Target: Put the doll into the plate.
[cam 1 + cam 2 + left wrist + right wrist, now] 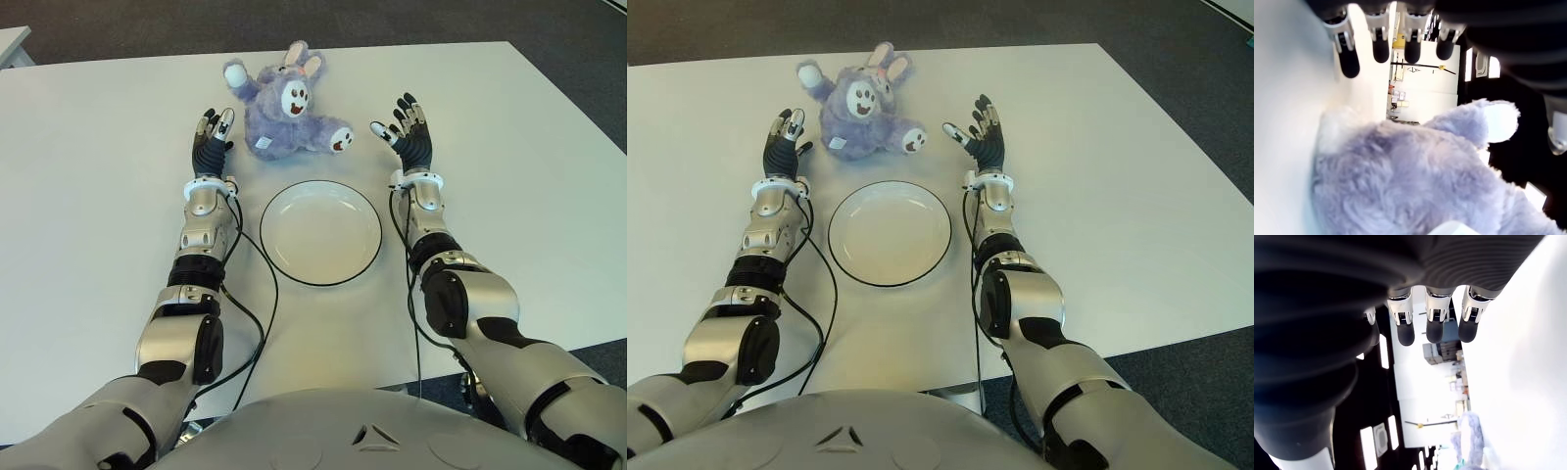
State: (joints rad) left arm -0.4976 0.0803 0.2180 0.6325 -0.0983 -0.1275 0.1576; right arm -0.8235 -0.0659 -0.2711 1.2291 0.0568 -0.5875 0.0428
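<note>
On the table [98, 196] the doll [284, 103] lies at the far side, directly behind the plate [320, 233], which sits nearer the robot — the two are near each other but apart. The left hand [210, 142] shows just left of the doll, the right hand [407, 132] just right of it, so the doll is between the two hands, neither plainly touching it. Both hands lie farther from the robot than the plate's middle, one off each side of its far rim. The forearms run back along either side of the plate — cables [257, 294] trail beside them across the table toward the robot's body.
</note>
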